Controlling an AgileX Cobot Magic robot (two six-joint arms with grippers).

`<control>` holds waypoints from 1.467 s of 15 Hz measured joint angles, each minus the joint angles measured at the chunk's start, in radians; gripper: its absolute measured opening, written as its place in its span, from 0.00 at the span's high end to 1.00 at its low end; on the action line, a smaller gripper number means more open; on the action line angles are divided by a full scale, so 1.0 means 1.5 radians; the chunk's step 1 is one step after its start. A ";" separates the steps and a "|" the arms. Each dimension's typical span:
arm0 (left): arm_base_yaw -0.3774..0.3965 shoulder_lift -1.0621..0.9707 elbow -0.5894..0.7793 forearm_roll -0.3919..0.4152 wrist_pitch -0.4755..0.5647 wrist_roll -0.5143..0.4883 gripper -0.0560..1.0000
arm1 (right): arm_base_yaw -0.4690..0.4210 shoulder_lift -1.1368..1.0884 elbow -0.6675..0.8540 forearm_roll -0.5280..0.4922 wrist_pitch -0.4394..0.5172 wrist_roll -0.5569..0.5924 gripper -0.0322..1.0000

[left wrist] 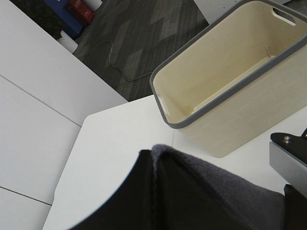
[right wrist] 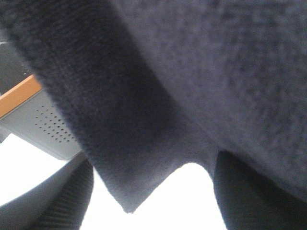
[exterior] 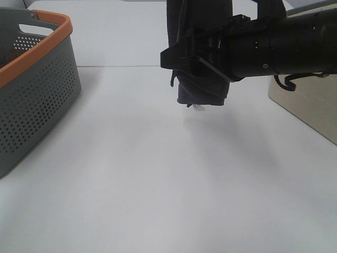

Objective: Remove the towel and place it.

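Note:
The dark charcoal-purple towel (exterior: 202, 92) hangs bunched in the air above the white table (exterior: 158, 184), its small white tag (exterior: 198, 107) at the lower end. Its upper part runs out of the top of the exterior view. In the left wrist view the towel (left wrist: 216, 191) fills the space right at my left gripper, which is closed on it with its fingers mostly hidden. My right gripper (exterior: 176, 55) reaches in from the right at mid-height of the towel. In the right wrist view the towel (right wrist: 192, 72) drapes between its spread fingers (right wrist: 259, 196).
A grey perforated basket with an orange rim (exterior: 37, 100) stands at the left edge of the table and also shows in the right wrist view (right wrist: 43, 124). A cream basket with a grey rim (left wrist: 249, 120) stands at the right (exterior: 310, 105). Floor lies beyond the table's far edge.

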 joint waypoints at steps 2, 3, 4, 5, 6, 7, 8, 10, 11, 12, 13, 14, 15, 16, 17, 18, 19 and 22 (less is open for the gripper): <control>0.000 0.000 0.000 0.000 0.000 0.000 0.95 | 0.000 0.000 0.000 0.001 -0.049 0.019 0.49; 0.000 0.000 0.000 0.000 0.000 0.000 0.95 | 0.000 0.000 0.000 0.001 -0.051 0.025 0.55; 0.000 0.000 0.000 0.000 0.000 0.000 0.95 | 0.000 0.000 0.000 0.001 -0.052 0.027 0.61; 0.000 0.000 0.000 0.000 0.000 0.000 0.95 | 0.000 0.000 0.000 0.002 -0.052 0.029 0.67; 0.000 0.000 0.000 0.000 0.000 0.000 0.95 | 0.000 -0.001 0.000 0.002 -0.052 0.031 0.71; 0.000 0.000 0.000 0.000 0.000 0.000 0.95 | 0.000 -0.007 0.000 0.002 -0.053 0.033 0.75; 0.000 0.000 0.000 0.000 0.000 0.000 0.95 | 0.000 -0.019 0.000 0.002 -0.053 0.033 0.77; 0.000 0.000 0.000 0.001 -0.001 0.000 0.95 | 0.000 -0.046 0.000 0.002 -0.053 0.033 0.78; 0.000 0.000 0.000 0.001 -0.001 0.000 0.95 | 0.000 -0.049 0.000 0.002 -0.053 0.033 0.78; 0.000 0.000 0.000 0.001 -0.001 0.000 0.95 | 0.000 -0.049 0.000 0.002 -0.053 0.033 0.80; 0.000 0.000 0.000 0.001 -0.001 0.000 0.95 | 0.000 -0.049 0.000 0.002 -0.053 0.033 0.85; 0.000 0.000 0.000 0.001 -0.001 0.000 0.95 | 0.000 -0.049 0.000 0.002 -0.053 0.033 0.90; 0.000 0.000 0.000 0.001 -0.001 0.000 0.95 | 0.000 -0.046 -0.001 -0.003 -0.050 0.038 0.94; 0.000 0.000 0.000 0.001 -0.001 0.000 0.95 | 0.000 -0.035 -0.001 -0.005 -0.049 0.045 0.95; 0.000 0.000 0.000 0.001 -0.001 0.000 0.95 | 0.000 -0.022 -0.001 -0.009 -0.049 0.048 0.97; 0.000 0.000 0.000 0.001 -0.001 0.000 0.95 | 0.000 -0.015 -0.001 -0.015 -0.049 0.049 0.97; 0.000 0.000 0.000 0.001 -0.001 0.000 0.95 | 0.000 -0.014 -0.001 -0.025 -0.049 0.049 0.97; 0.000 0.000 0.000 0.001 -0.001 0.000 0.95 | 0.000 -0.015 -0.001 -0.051 -0.023 0.067 0.97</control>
